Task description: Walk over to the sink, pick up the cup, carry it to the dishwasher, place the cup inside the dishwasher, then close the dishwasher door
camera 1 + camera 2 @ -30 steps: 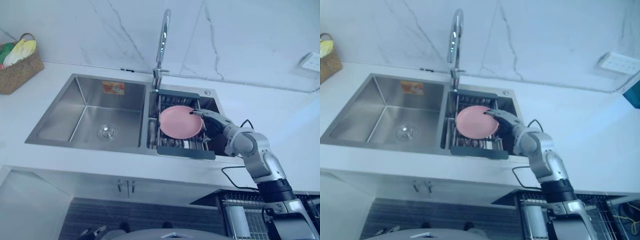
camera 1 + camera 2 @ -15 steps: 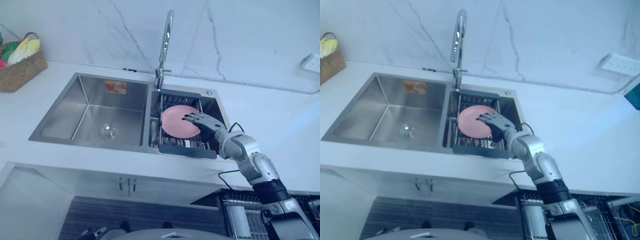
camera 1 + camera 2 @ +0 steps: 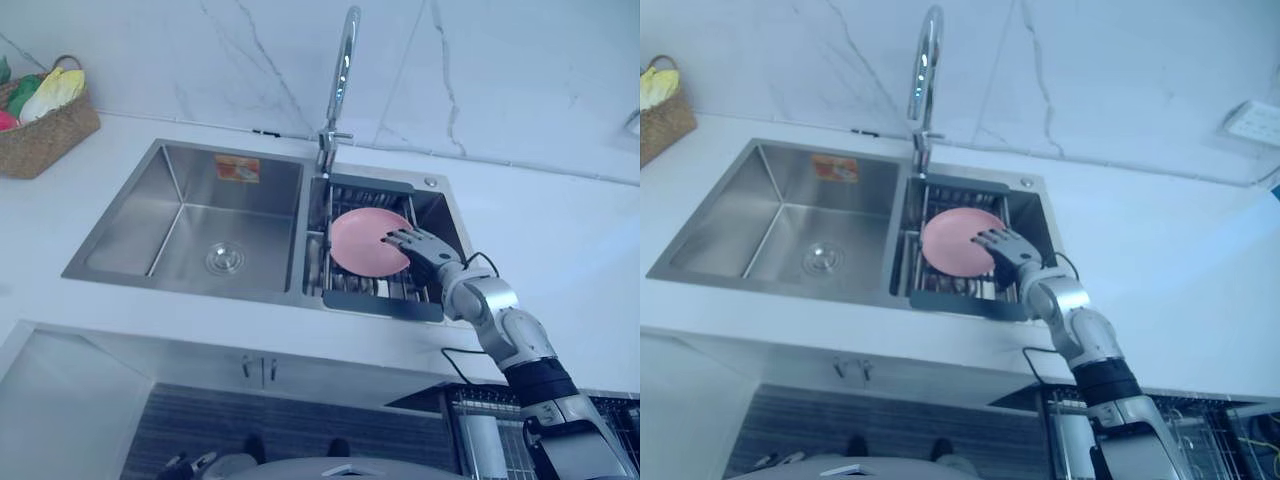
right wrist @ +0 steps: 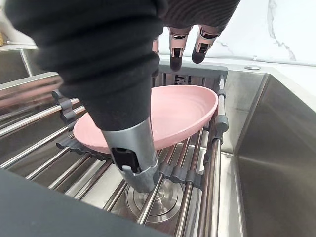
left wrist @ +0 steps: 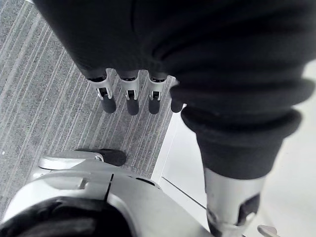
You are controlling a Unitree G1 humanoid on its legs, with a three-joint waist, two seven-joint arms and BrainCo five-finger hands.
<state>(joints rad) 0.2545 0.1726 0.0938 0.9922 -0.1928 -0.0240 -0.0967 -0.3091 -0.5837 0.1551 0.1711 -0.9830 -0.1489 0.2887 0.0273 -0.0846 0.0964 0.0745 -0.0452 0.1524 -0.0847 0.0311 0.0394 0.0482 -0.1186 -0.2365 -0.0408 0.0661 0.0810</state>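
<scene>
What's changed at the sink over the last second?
The right robot hand turned palm-down and spread its fingers over the right edge of the pink plate; nothing grasped yet. The plate stays on the sink rack; the left robot hand hangs idle.

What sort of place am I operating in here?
Most likely a home kitchen: a stainless double sink with a tall faucet set in a white countertop, a pink plate on a sink rack, and a wire dishwasher rack below the counter.
</scene>
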